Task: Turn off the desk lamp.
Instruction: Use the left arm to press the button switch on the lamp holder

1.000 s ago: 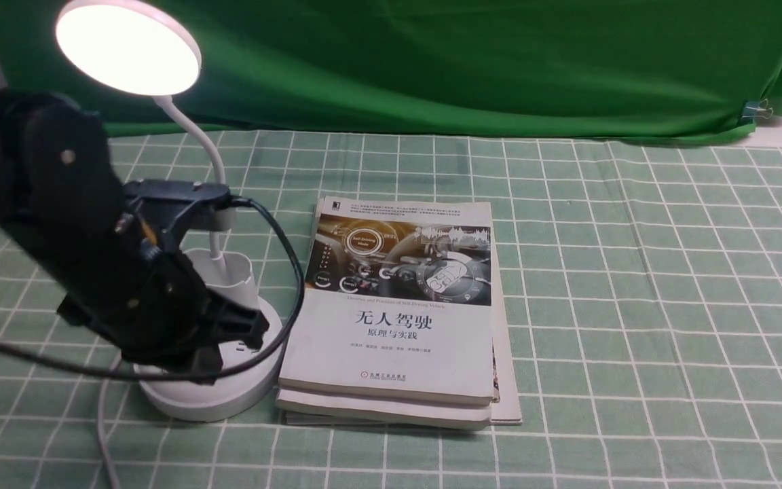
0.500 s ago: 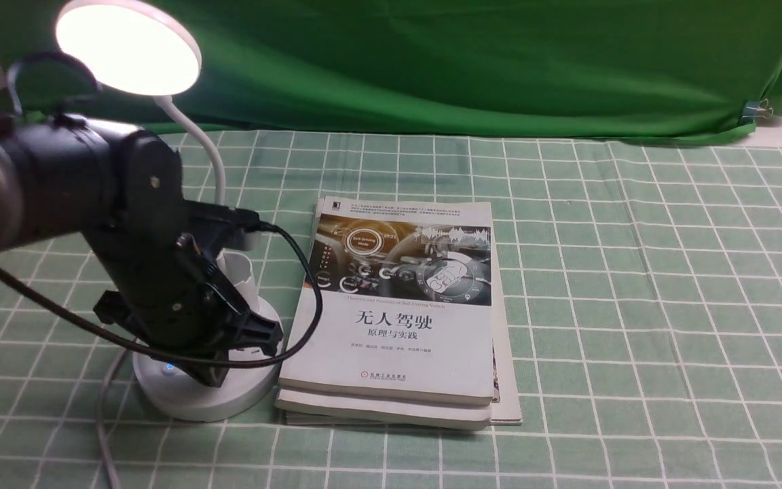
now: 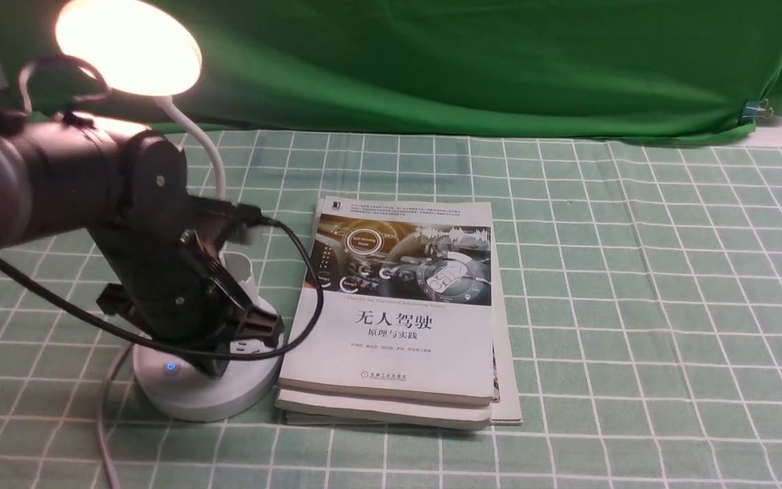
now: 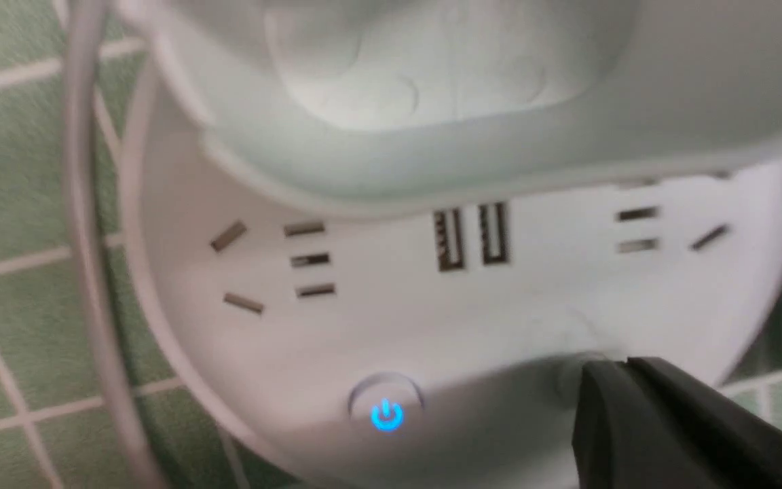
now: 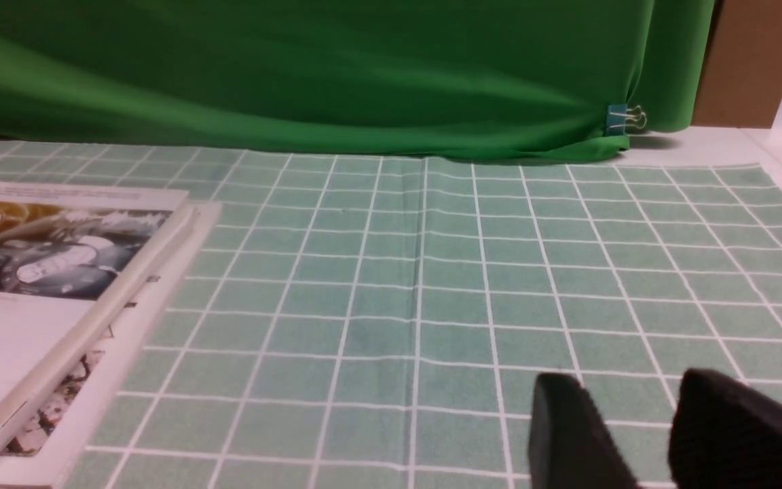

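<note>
Desk lamp [image 3: 209, 399] stands at the left of the checked cloth [image 3: 635, 272], just beside the stacked books [image 3: 398, 339]. It is white, its disc head glows, and its power button [image 4: 386, 414] is lit blue. Left gripper [image 4: 608, 372] has its fingers pressed together, tips on the base beside that button. Right gripper [image 5: 635, 407] is narrowly parted and empty.

Found the desk lamp [image 3: 127, 47], at nine o'clock on the worktop [image 3: 635, 305], white, with a warm yellowish glow at the disc and a blue lit power symbol [image 4: 386, 414] on the base. Saw the worktop pale green with a white grid, and a deep green drape [image 3: 466, 61] at twelve o'clock. Noted the book cover [image 3: 398, 339] white with black characters, and the left tool [image 3: 245, 346] and right tool [image 5: 635, 435] black.
</note>
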Controlling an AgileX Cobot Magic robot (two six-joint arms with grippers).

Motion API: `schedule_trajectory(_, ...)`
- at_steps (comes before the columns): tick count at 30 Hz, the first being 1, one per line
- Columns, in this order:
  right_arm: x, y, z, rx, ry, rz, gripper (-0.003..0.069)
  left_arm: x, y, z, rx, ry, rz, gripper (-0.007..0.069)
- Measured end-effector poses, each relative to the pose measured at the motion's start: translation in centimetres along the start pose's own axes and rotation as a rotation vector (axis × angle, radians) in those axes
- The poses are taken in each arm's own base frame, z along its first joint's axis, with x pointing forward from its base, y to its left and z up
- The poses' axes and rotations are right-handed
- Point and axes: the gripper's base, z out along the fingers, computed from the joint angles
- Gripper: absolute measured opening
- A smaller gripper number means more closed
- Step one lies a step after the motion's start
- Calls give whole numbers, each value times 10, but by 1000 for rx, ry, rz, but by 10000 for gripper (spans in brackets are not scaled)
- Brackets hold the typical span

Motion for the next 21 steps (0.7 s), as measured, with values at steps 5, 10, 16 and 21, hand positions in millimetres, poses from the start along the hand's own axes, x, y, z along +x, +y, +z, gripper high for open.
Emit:
schedule_trajectory(5, 0, 0, 0, 0, 0, 0, 242, 1, -1, -14, 0, -43, 1, 0)
schedule_trajectory(10, 0, 0, 0, 0, 0, 0, 242, 0, 0, -5, 0, -22, -1, 0)
schedule_trajectory(16, 0, 0, 0, 0, 0, 0, 242, -1, 2, 20, -3, 57, 0, 0)
schedule_trajectory(21, 0, 0, 0, 0, 0, 0, 242, -2, 3, 21, -13, 55, 9, 0)
